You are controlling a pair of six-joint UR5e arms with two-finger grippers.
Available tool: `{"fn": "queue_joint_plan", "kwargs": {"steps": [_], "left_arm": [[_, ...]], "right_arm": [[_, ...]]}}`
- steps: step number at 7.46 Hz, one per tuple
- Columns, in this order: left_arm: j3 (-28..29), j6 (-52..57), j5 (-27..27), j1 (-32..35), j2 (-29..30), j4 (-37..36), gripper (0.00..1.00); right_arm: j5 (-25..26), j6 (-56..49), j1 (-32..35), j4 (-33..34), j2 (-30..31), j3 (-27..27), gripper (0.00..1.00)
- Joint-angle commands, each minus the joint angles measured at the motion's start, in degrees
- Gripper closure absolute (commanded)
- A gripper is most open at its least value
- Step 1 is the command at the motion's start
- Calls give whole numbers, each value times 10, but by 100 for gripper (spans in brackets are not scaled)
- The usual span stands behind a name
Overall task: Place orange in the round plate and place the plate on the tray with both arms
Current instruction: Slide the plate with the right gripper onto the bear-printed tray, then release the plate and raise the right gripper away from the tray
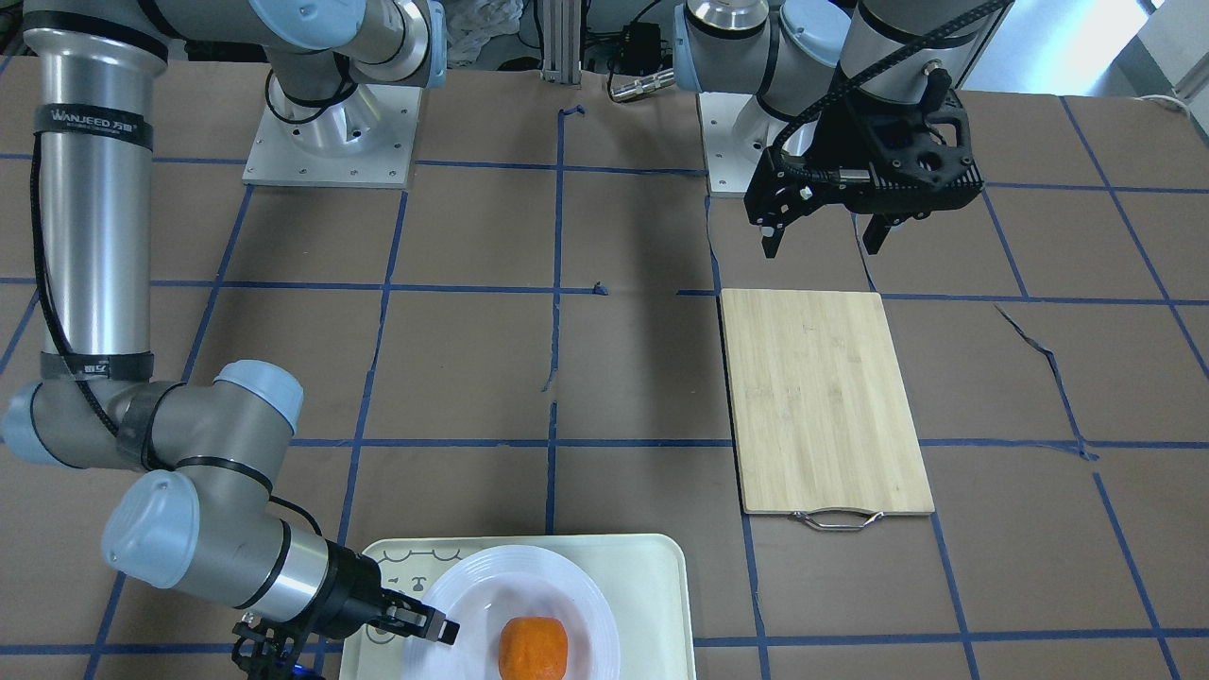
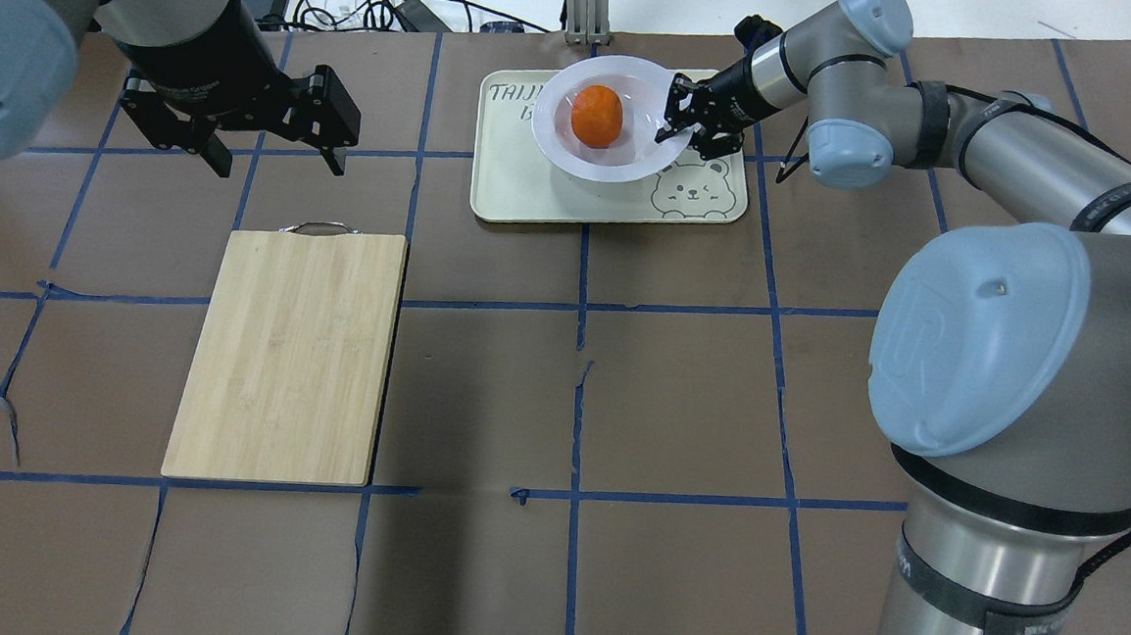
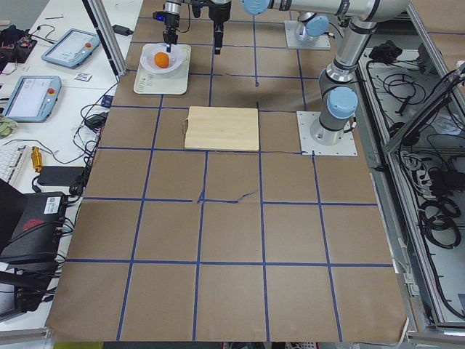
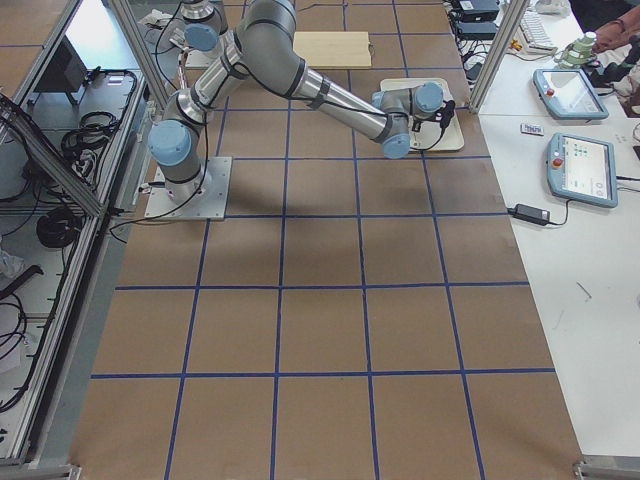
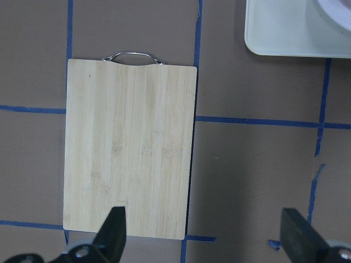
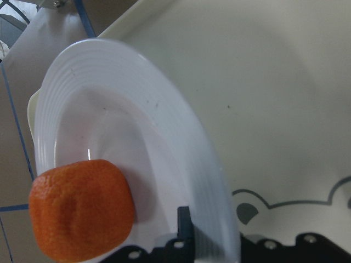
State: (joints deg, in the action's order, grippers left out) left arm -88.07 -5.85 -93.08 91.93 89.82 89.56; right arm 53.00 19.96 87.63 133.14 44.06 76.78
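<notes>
A strap (image 1: 94, 115) on the right arm (image 1: 94, 246) is reading "WANJEED", and the tray (image 2: 553, 199) is showing lettering beginning "TAIJ", the rest hidden behind the round plate (image 2: 614, 166). The right gripper (image 2: 691, 119) is reaching low, apparently clenching the plate's rim, with the orange (image 2: 597, 115) sitting in the plate on the tray. The left gripper (image 2: 277, 162) is hovering spread wide beside the cutting board (image 2: 289, 350).

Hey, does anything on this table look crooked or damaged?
The round plate, gripped by the right claw, crowds the tray's far edge in the overhead view. The blue tape is torn in spots.
</notes>
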Motion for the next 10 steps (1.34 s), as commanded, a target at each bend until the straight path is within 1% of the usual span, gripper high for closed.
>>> {"fn": "queue_joint_plan", "kwargs": {"steps": [1,2,3,4,5,6,7,8,9,10], "left_arm": [[0,0,0,0,0,0,0],[0,0,-1,0,0,0,0],[0,0,0,0,0,0,0],[0,0,0,0,0,0,0],[0,0,-1,0,-1,0,0],[0,0,0,0,-1,0,0],[0,0,0,0,-1,0,0],[0,0,0,0,-1,0,0],[0,0,-1,0,-1,0,0],[-1,0,-1,0,-1,0,0]], "right_arm": [[8,-5,-1,1,-4,-8,0],[61,-42,-7,-2,-5,-31,0],[88,-81,-22,-36,-5,-57,0],[93,-132,-38,-102,1,-87,0],[158,-195,-50,-191,15,-125,0],[249,-247,-49,-279,50,-158,0],[315,-255,-42,-335,86,-159,0],[335,-275,-31,-386,135,-154,0],[365,-285,-7,-429,190,-140,0],[371,-285,17,-467,270,-109,0]]}}
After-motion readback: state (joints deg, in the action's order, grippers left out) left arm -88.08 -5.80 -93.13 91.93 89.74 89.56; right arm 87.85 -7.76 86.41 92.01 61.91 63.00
